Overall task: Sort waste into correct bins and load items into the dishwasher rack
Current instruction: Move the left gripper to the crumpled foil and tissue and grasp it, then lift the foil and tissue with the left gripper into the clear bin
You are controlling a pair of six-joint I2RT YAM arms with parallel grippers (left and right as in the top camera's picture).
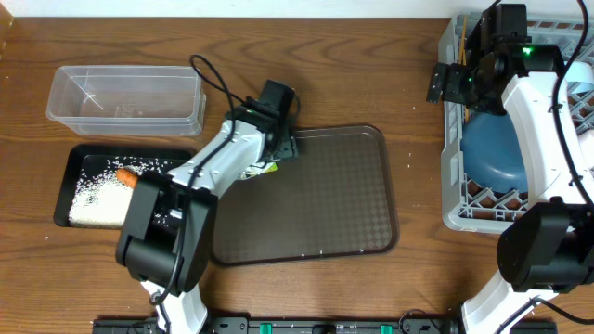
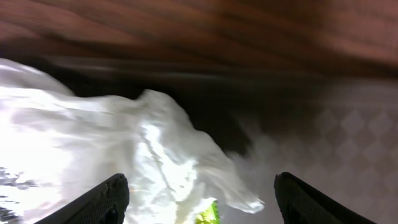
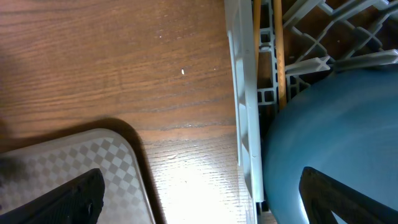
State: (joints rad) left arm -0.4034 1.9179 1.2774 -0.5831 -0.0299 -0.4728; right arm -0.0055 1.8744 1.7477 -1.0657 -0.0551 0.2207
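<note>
My left gripper [image 2: 202,190] stands open astride the crumpled wrapper [image 2: 124,137], which lies at the nine o'clock edge of the brown tray [image 1: 343,195]. Most of its bulk sits toward my nine o'clock finger, so I judge I could pinch only a loose fold and lose it on the lift. It might then land on the surface short of the clear tub [image 1: 125,97] at ten o'clock, or in the black tray [image 1: 67,190]. My right gripper [image 3: 202,180] hangs open and empty at the rack's [image 3: 245,124] nine o'clock wall.
</note>
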